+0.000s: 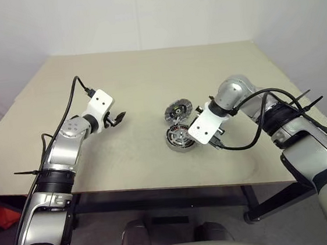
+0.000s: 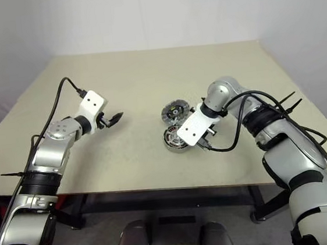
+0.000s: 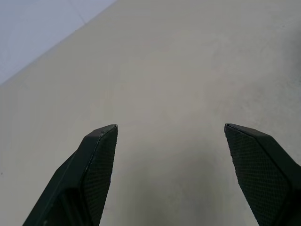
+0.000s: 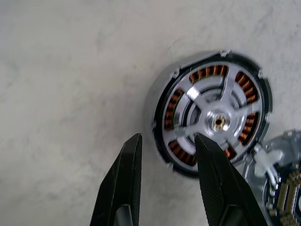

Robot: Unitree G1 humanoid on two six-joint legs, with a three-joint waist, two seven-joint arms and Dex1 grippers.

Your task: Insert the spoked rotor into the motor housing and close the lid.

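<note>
The motor housing (image 4: 214, 117) lies flat on the table, a round ring of copper windings around a silver spoked centre; it also shows near mid-table (image 1: 178, 138). A second round part (image 1: 178, 111), dark with a pale centre, sits just behind it and touches or nearly touches it; I cannot tell whether it is the rotor or the lid. My right gripper (image 4: 168, 137) points down beside the housing, open, with part of the housing and some bare table showing between its fingers; one finger (image 4: 214, 179) overlaps the housing's rim. My left gripper (image 1: 118, 118) hovers open over the table, well left of the parts.
The beige table (image 1: 117, 74) stretches wide behind and to the left of the parts. Its front edge (image 1: 159, 188) runs close under both arms. A black cable (image 1: 242, 146) loops from my right wrist just right of the housing.
</note>
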